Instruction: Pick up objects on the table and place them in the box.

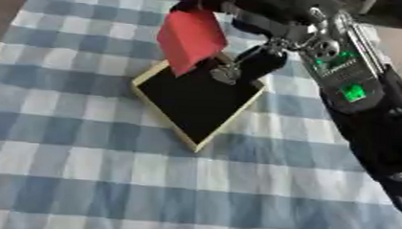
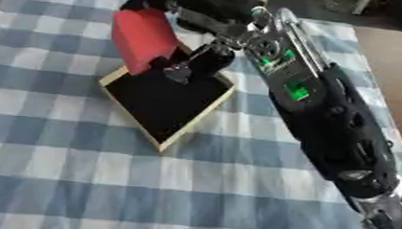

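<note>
Red block (image 1: 190, 38) pinched in right hand (image 1: 241, 22) — fingers curled — above box (image 1: 196, 104).

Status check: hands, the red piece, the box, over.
Right hand shut on red block, above the box's far corner. Box open, dark inside. Left hand not in view. Nothing blocking.

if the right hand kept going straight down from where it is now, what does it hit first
Probably the box. The right hand holds a red object over the box's far corner, fingers curled round it, so a straight drop should land the red object on the dark inside floor or near the rim. Depth is hard to judge.
</note>
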